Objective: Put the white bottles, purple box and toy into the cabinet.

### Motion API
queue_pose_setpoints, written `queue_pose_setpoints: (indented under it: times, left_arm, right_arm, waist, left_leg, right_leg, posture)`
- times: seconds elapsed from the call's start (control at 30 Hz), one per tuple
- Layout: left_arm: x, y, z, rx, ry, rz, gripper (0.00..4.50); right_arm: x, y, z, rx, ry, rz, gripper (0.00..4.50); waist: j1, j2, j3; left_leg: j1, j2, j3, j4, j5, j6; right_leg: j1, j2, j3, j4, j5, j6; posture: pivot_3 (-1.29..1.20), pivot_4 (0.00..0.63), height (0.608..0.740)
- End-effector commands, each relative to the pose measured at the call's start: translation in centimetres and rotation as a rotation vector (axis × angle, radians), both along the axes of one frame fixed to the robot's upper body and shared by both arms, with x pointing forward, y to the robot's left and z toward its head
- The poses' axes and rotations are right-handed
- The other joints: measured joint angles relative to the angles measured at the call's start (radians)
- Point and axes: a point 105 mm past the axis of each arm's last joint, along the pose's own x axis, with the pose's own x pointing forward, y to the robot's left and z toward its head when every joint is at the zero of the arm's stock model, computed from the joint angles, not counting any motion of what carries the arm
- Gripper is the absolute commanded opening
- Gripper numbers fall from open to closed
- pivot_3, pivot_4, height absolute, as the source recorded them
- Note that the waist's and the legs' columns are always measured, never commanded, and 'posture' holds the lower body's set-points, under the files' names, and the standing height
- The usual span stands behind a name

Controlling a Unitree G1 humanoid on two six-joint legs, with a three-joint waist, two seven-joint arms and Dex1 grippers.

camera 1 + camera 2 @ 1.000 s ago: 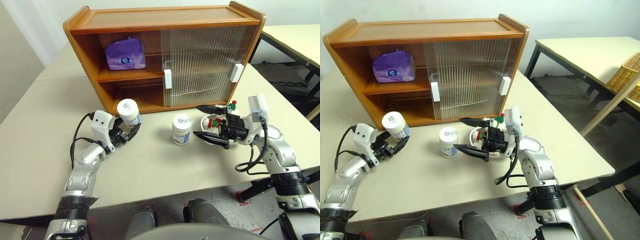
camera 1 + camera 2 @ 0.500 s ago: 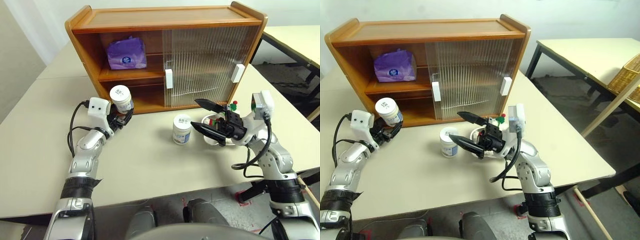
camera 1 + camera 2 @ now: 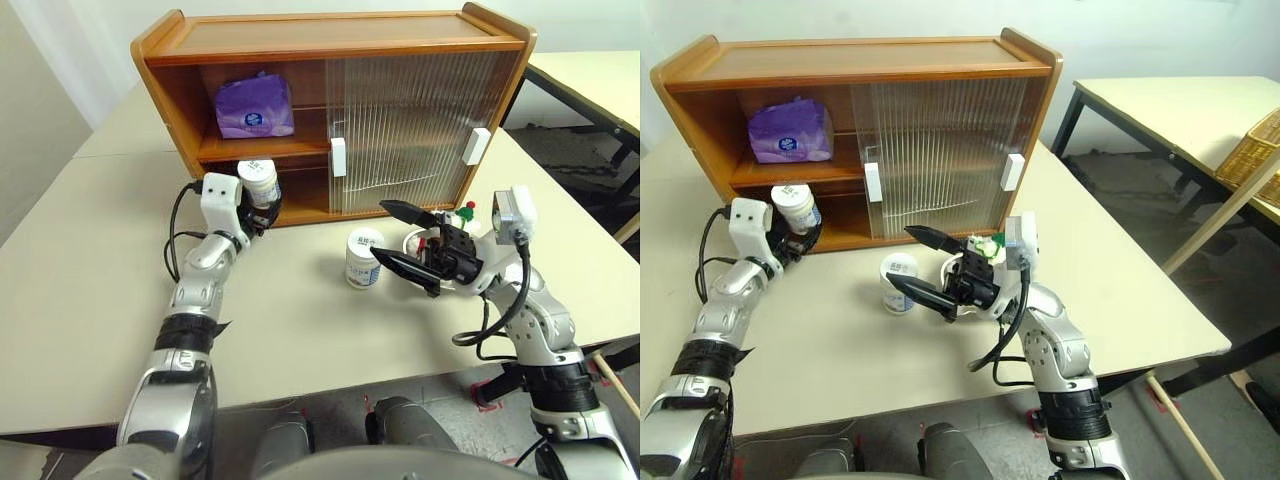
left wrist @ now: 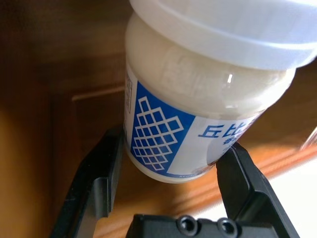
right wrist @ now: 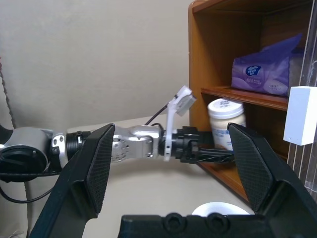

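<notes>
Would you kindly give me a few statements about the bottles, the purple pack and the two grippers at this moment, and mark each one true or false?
1. The left gripper holds a white bottle at the open lower shelf of the cabinet. True.
2. The purple box lies on the table. False: it sits on the cabinet's upper shelf.
3. The right gripper is closed on the second white bottle. False: its jaws stand open and empty, beside that bottle.
4. The second white bottle stands upright on the table in front of the cabinet. True.
5. The toy is already inside the cabinet. False: it lies on the table behind the right gripper.
</notes>
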Motion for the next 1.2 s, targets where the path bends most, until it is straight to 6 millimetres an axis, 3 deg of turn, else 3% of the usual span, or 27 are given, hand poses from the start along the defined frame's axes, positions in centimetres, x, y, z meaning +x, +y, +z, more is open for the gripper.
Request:
queue_pose_setpoints:
  times: [0.03, 1.2]
  left_arm:
    - [0.5, -0.3, 0.2, -0.005, 0.006, 0.004, 3.11]
    - [2.9, 0.0, -1.7, -0.056, 0.181, 0.068, 3.11]
  right_arm:
    - [-0.2, 0.3, 0.2, -0.009, -0.021, 0.008, 4.50]
    - [-0.2, 0.2, -0.1, -0.033, -0.033, 0.012, 4.50]
  waist:
    - [-0.002, 0.000, 0.000]
    - [-0.026, -0.004, 0.003]
  left_leg:
    - [0.000, 0.000, 0.000, 0.000, 0.000, 0.000]
    - [0.001, -0.001, 0.004, 0.004, 0.007, 0.002]
  right_leg:
    - [0.000, 0.000, 0.000, 0.000, 0.000, 0.000]
    - [0.000, 0.007, 0.015, -0.001, 0.007, 0.015]
  posture:
    - [-0.23, 0.000, 0.740]
    - [-0.24, 0.000, 0.740]
